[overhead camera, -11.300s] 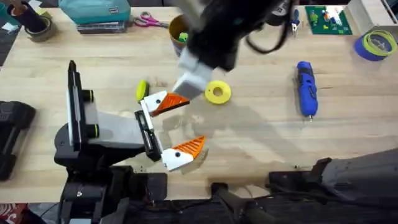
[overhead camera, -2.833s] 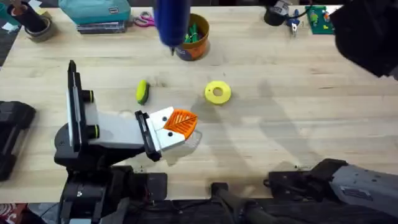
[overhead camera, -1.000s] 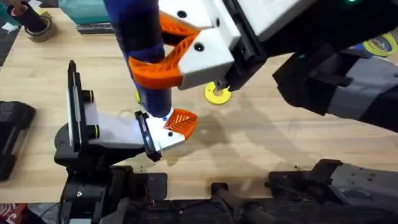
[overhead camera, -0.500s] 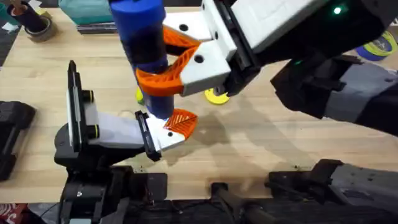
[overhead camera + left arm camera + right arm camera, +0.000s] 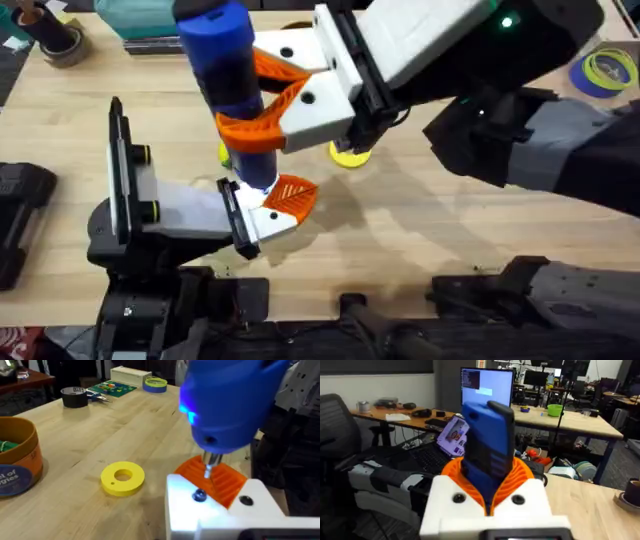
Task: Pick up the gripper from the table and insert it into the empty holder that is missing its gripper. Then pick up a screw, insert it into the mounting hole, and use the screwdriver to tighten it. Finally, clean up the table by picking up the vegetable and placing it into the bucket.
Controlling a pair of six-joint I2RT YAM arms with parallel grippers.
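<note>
Yellow ring [image 5: 349, 154] behind R claw [image 5: 262, 100]

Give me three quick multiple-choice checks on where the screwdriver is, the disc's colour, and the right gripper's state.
1. Where is the screwdriver's bit?
A. Over the bucket
B. Just short of the screw in the finger's white base
C. Flat on the table

2. What colour is the ring-shaped disc?
A. Yellow
B. Green
C. Red

3. What is the right gripper doing?
A. Open, holding nothing
B. Shut on the disc
C. Shut on the screwdriver

Key: 1 B, the screwdriver is held with its bit just short of the screw in the finger's white base. 2 A, the disc is yellow. 3 C, the right gripper clamps the blue body.
</note>
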